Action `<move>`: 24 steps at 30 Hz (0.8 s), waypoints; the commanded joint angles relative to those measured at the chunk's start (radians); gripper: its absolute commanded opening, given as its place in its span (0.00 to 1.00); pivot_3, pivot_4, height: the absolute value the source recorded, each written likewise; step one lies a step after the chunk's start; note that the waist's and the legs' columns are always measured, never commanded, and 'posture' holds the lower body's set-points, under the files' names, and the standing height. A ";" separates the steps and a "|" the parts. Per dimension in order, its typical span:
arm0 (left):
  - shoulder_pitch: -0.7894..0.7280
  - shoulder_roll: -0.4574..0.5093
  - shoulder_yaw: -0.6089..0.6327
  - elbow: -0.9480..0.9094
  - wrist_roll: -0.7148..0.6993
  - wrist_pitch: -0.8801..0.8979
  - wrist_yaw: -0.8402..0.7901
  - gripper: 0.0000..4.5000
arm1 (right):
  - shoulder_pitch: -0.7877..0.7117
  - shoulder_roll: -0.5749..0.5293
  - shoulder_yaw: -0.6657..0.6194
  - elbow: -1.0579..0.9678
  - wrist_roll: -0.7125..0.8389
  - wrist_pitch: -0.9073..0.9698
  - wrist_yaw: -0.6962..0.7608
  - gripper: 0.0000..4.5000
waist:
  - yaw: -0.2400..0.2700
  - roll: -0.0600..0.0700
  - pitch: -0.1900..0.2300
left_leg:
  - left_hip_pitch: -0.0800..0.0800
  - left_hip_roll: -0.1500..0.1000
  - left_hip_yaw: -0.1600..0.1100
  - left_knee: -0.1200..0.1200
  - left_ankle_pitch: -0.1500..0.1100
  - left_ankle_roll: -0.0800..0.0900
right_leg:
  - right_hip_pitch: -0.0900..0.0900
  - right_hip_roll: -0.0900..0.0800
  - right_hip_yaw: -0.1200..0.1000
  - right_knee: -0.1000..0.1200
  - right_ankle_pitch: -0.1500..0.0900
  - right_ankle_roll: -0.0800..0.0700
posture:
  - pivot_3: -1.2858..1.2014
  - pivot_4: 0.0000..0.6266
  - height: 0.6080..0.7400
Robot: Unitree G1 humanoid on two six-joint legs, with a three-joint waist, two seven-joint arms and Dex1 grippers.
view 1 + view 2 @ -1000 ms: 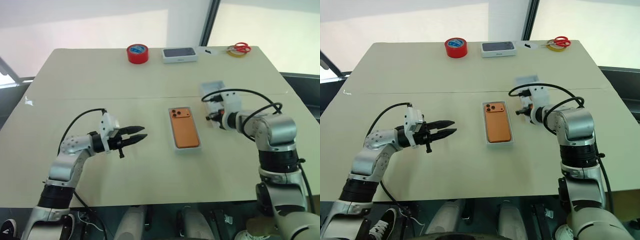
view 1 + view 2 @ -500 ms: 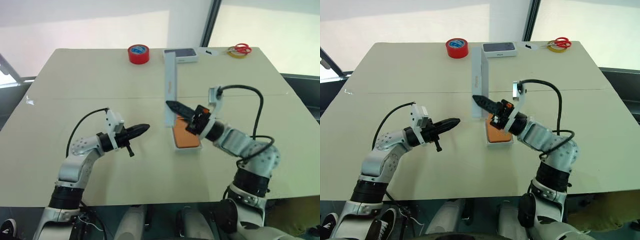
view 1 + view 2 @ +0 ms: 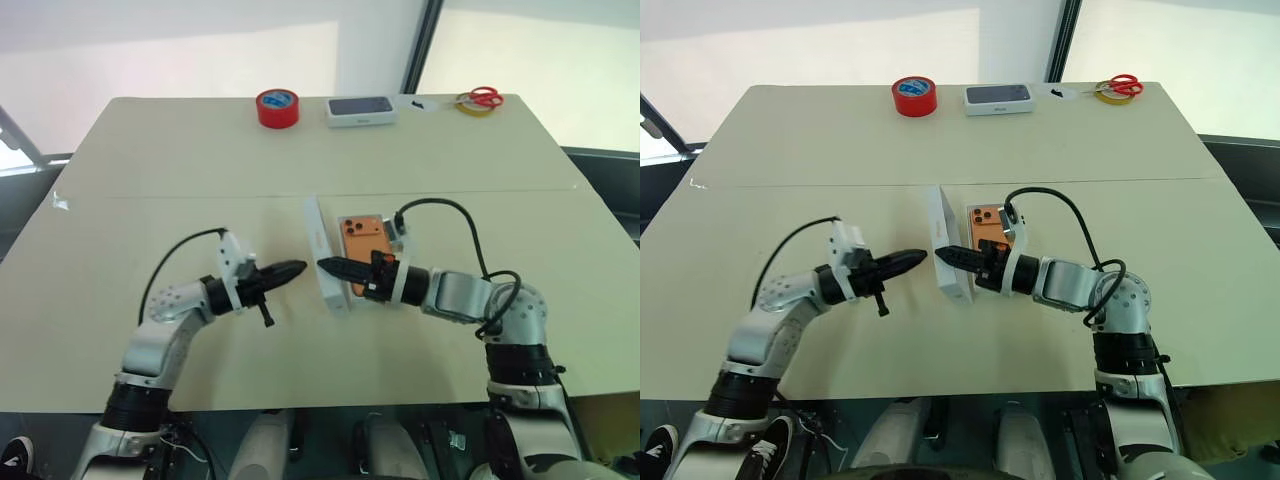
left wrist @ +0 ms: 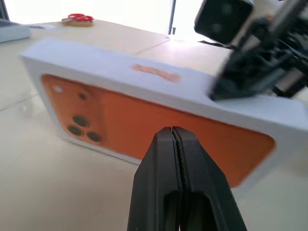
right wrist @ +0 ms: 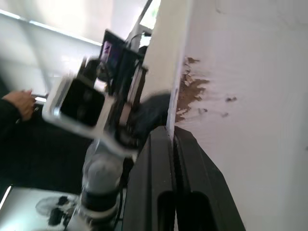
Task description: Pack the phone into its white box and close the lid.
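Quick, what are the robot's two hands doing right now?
Left gripper: jaws closed, empty, near the lid.
Right gripper: jaws closed on the lid's edge.

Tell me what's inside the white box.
The orange phone lies back-up in the white box, camera lenses showing. Its near end is covered by the right gripper, and the box floor is hidden beneath it.

Both eye views sit up high, looking forward and down over the whole tabletop, basically the same scene from slightly offset spots. The left wrist view is super close, looking along the left end effector at the lid. The right wrist view is pressed against the lid's white inside, facing back at the other arm.
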 commanded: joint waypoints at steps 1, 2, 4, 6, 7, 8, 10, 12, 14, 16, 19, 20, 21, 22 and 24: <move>-0.034 -0.046 -0.033 0.029 0.033 -0.042 0.026 0.01 | -0.010 -0.017 0.021 -0.012 -0.076 -0.011 0.069 0.00 | -0.002 0.000 0.000 | 0.000 0.000 0.000 0.000 0.000 0.000 | 0.000 0.000 0.000 0.000 0.000 0.000 | 0.52 0.24 0.99; -0.043 -0.058 -0.036 0.040 0.034 -0.043 0.031 0.01 | -0.006 -0.021 0.025 -0.010 -0.083 -0.005 0.072 0.00 | -0.002 0.000 0.000 | 0.000 0.000 0.000 0.000 0.000 0.000 | 0.000 0.000 0.000 0.000 0.000 0.000 | 0.52 0.24 0.99; -0.067 -0.079 -0.039 0.071 0.043 -0.054 0.037 0.01 | 0.004 -0.028 0.021 -0.022 -0.087 -0.001 0.104 0.00 | -0.002 0.000 0.000 | 0.000 0.000 0.000 0.000 0.000 0.000 | 0.000 0.000 0.000 0.000 0.000 0.000 | 0.52 0.24 0.99; -0.091 -0.099 -0.043 0.105 0.055 -0.070 0.040 0.01 | 0.013 -0.035 0.020 -0.029 -0.118 -0.011 0.125 0.00 | -0.002 0.000 0.000 | 0.000 0.000 0.000 0.001 0.000 0.000 | 0.000 0.000 0.000 0.001 0.000 0.000 | 0.52 0.24 0.99; -0.104 -0.111 -0.046 0.121 0.056 -0.070 0.040 0.00 | 0.014 -0.039 0.017 -0.024 -0.139 -0.021 0.126 0.13 | -0.001 0.000 0.000 | 0.000 0.000 0.000 0.001 0.000 0.000 | 0.000 0.000 0.000 0.001 0.000 0.000 | 0.52 0.24 0.99; -0.115 -0.123 -0.051 0.134 0.061 -0.075 0.040 0.00 | 0.012 -0.044 0.013 -0.018 -0.163 -0.030 0.128 0.20 | -0.001 0.000 0.000 | 0.000 0.000 0.000 0.001 0.000 0.000 | 0.000 0.000 0.000 0.000 0.000 0.000 | 0.52 0.24 0.99; -0.132 -0.145 -0.058 0.154 0.074 -0.085 0.043 0.00 | 0.010 -0.053 0.000 -0.007 -0.178 -0.033 0.144 0.41 | 0.000 0.000 0.000 | 0.000 0.000 0.000 0.001 0.000 0.000 | 0.000 0.000 0.000 0.000 0.000 0.000 | 0.52 0.24 0.99; -0.155 -0.172 -0.066 0.176 0.082 -0.091 0.047 0.00 | 0.006 -0.092 -0.008 -0.014 -0.235 -0.045 0.183 0.63 | 0.002 0.000 0.000 | 0.000 0.000 0.000 0.001 0.000 0.000 | 0.001 0.000 0.000 0.000 0.000 0.000 | 0.52 0.24 0.99; -0.184 -0.205 -0.081 0.207 0.092 -0.099 0.050 0.00 | 0.018 -0.167 0.010 -0.048 -0.349 -0.084 0.271 0.73 | 0.012 0.000 0.000 | 0.000 0.000 0.000 0.002 0.000 0.001 | 0.001 0.000 0.000 0.000 0.000 0.000 | 0.52 0.24 0.99; -0.206 -0.233 -0.091 0.233 0.102 -0.107 0.055 0.00 | 0.037 -0.209 -0.010 -0.052 -0.371 -0.088 0.329 0.73 | 0.018 -0.001 -0.001 | 0.000 0.000 0.000 0.003 -0.001 0.001 | 0.002 0.000 0.000 0.000 0.000 0.000 | 0.52 0.24 0.99; -0.234 -0.272 -0.104 0.273 0.108 -0.113 0.055 0.00 | 0.058 -0.260 -0.051 -0.067 -0.404 -0.112 0.394 0.73 | 0.022 -0.001 -0.001 | 0.000 0.000 0.000 0.004 -0.001 0.002 | 0.003 0.000 -0.001 0.000 0.000 0.000 | 0.52 0.24 0.99; -0.238 -0.281 -0.111 0.284 0.116 -0.119 0.054 0.00 | 0.065 -0.276 -0.060 -0.076 -0.422 -0.123 0.418 0.73 | 0.020 -0.001 -0.001 | -0.001 0.000 0.000 0.005 -0.002 0.003 | 0.004 -0.001 -0.001 0.000 0.000 0.000 | 0.52 0.24 0.99; -0.242 -0.287 -0.119 0.294 0.122 -0.125 0.051 0.00 | 0.072 -0.296 -0.061 -0.085 -0.449 -0.137 0.443 0.73 | 0.020 -0.001 -0.001 | -0.001 0.000 0.001 0.005 -0.002 0.003 | 0.006 -0.001 -0.001 0.000 0.000 0.000 | 0.52 0.24 0.99; -0.245 -0.293 -0.126 0.305 0.126 -0.127 0.049 0.00 | 0.080 -0.319 -0.065 -0.087 -0.485 -0.160 0.467 0.73 | 0.017 -0.001 -0.001 | -0.002 0.000 0.001 0.005 -0.002 0.003 | 0.006 0.000 -0.001 0.000 0.000 0.000 | 0.52 0.24 0.99; -0.248 -0.300 -0.130 0.321 0.132 -0.132 0.045 0.00 | 0.088 -0.349 -0.064 -0.084 -0.576 -0.226 0.495 0.73 | 0.017 -0.001 -0.001 | -0.002 0.000 0.001 0.005 -0.002 0.003 | 0.006 0.000 -0.001 0.000 0.000 0.001 | 0.52 0.24 0.99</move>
